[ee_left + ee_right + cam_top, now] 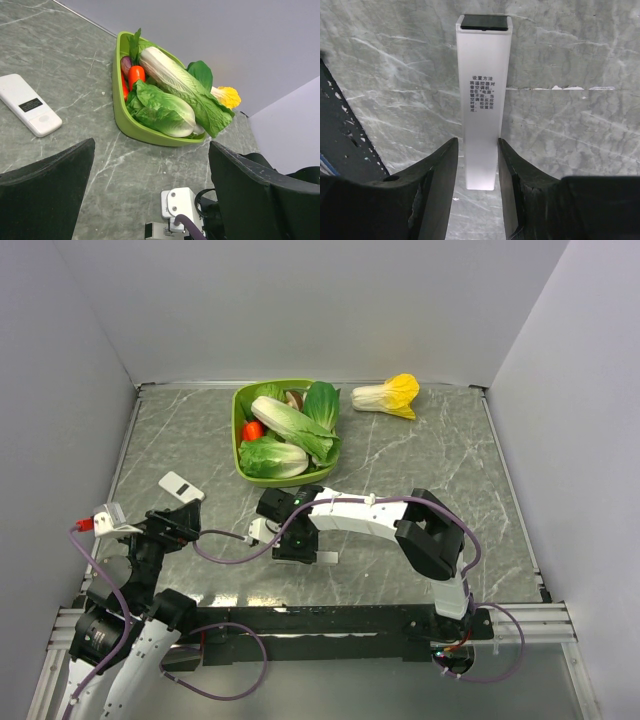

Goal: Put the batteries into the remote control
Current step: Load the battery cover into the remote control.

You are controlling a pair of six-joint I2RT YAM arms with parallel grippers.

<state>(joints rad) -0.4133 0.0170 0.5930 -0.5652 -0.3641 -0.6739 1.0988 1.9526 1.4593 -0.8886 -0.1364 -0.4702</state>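
Observation:
The remote control [484,100], a slim white bar with printed text and a black far end, lies flat on the marble table. My right gripper [477,142] straddles its near end, open. There is a thin gap at the left finger [440,175], and the right finger sits at the bar's edge. From above, the remote control [327,558] pokes out beside the right gripper [297,545]. My left gripper [175,520] hangs wide open with nothing in it, left of the right arm. In the left wrist view, the left gripper [151,145] looks over the green bowl of vegetables and a white slab on the table. The batteries are out of view.
A green bowl [240,435] of leafy vegetables and a tomato stands at the back centre. A yellow-tipped cabbage [388,395] lies to its right. A white rounded slab with a black label [181,485] lies at the left.

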